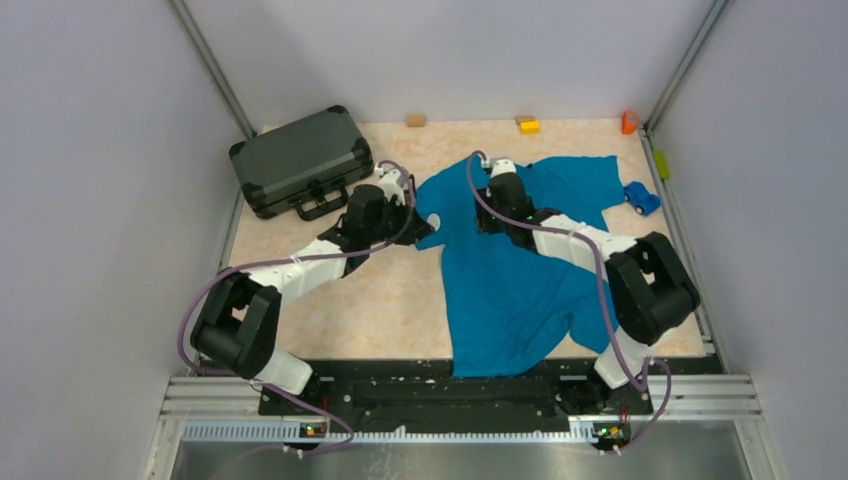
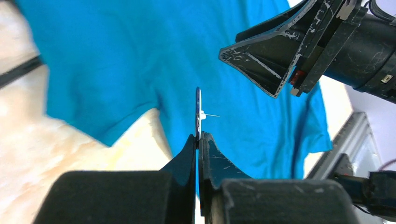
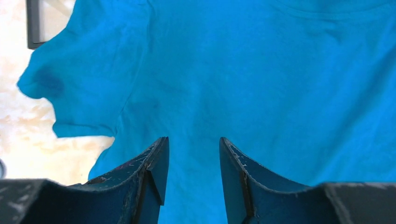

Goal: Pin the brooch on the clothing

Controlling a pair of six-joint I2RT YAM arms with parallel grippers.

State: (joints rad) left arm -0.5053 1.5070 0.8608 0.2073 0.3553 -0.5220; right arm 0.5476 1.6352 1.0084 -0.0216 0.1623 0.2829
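Note:
The teal-blue T-shirt point(image 1: 520, 290) lies flat on the table, collar toward the far side. My left gripper point(image 1: 418, 222) hovers at the shirt's left sleeve and is shut on the brooch point(image 2: 198, 109). The brooch is a thin white-faced disc seen edge-on above the fingertips, with its pin pointing right over the fabric point(image 2: 116, 60). My left gripper point(image 2: 199, 136) holds it just above the sleeve's hem. My right gripper point(image 1: 492, 210) is open and empty over the shirt's chest point(image 3: 257, 70). Its fingers point(image 2: 261, 56) show at the upper right of the left wrist view. In its own view the right gripper point(image 3: 193, 144) has fabric between its jaws.
A dark grey hard case point(image 1: 300, 160) lies at the far left, close to the left arm. A blue toy car point(image 1: 641, 197) sits by the shirt's right sleeve. Small blocks point(image 1: 527, 124) line the far edge. A black frame's corner point(image 3: 32, 28) lies beyond the left sleeve.

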